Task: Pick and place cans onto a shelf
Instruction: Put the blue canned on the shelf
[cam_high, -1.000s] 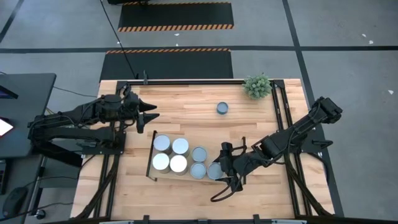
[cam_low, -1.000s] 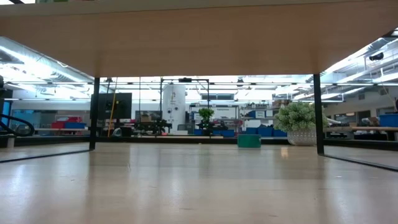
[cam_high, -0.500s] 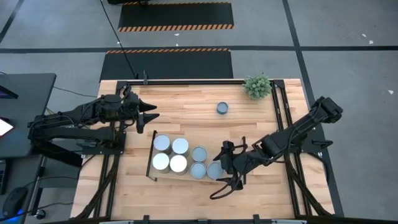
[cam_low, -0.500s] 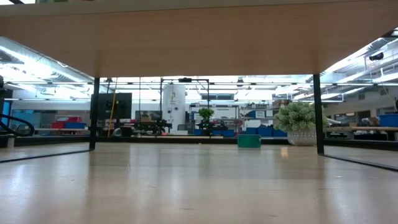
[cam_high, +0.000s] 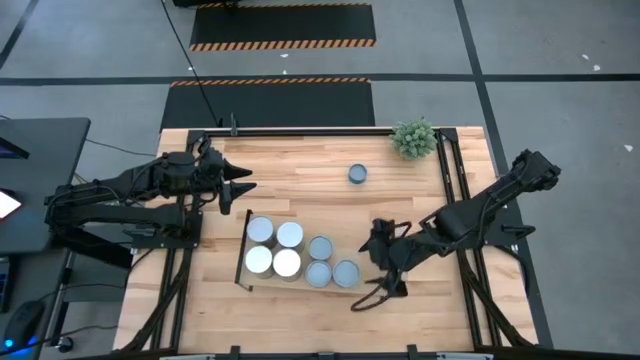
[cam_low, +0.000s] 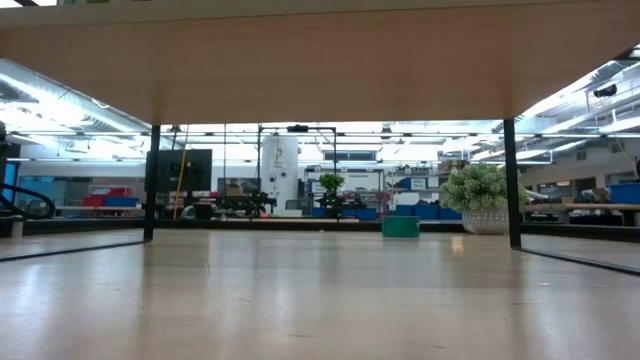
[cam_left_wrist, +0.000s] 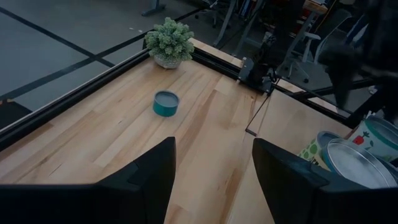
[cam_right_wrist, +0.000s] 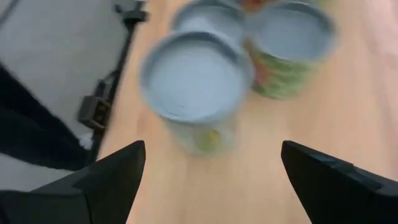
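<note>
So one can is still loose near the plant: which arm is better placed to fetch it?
Probably the right. The left gripper hangs open, empty and aimed at the loose can, with bare table between. The right gripper, also open, sits beside the seven cans on the shelf, but nearer the loose can.

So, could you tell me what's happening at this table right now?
The right gripper, fingers open and empty, sits just beside the nearest bluish-grey metal can on the light-wood shelf board. Seven silvery round-topped cans stand on that shelf: four pale, three bluish-grey. An eighth small bluish-grey can stands alone on the wooden tabletop. The left gripper waits open, empty, near the table's left side.
</note>
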